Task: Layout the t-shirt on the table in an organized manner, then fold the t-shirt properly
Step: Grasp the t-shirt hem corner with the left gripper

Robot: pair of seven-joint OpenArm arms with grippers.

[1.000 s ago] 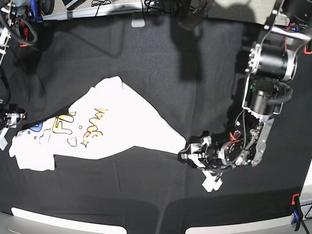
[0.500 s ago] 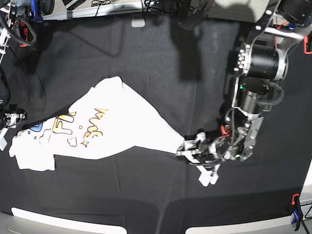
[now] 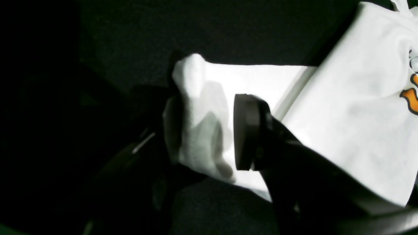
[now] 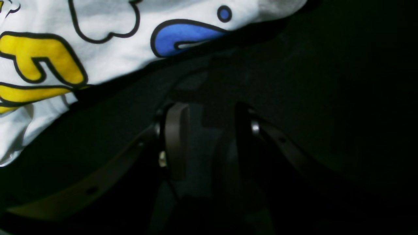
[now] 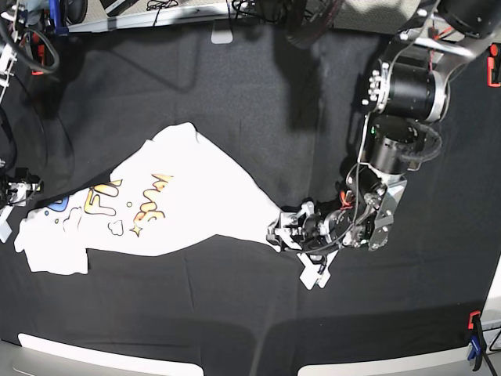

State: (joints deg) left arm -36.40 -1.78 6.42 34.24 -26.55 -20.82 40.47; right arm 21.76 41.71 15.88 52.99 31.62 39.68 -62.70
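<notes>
The white t-shirt (image 5: 180, 196) lies rumpled on the black table (image 5: 235, 94), print up, tapering to a corner on the right. My left gripper (image 5: 285, 233) is at that corner. In the left wrist view the left gripper (image 3: 205, 130) has its jaws apart, with the bunched white corner (image 3: 196, 124) between them, resting against one finger. My right gripper (image 5: 14, 192) is at the shirt's left end. In the right wrist view the right gripper (image 4: 210, 130) is open and empty over black cloth, just beside the shirt's printed edge (image 4: 98, 49).
A blue and orange clamp (image 5: 475, 345) grips the table's front right edge. An orange clamp (image 5: 493, 74) sits at the right edge. Cables (image 5: 31, 39) hang at the far left corner. A white tab (image 5: 221, 35) lies at the far edge.
My left arm has moved left along the table, and its gripper now reaches over the shirt's right corner. The right arm has not moved.
</notes>
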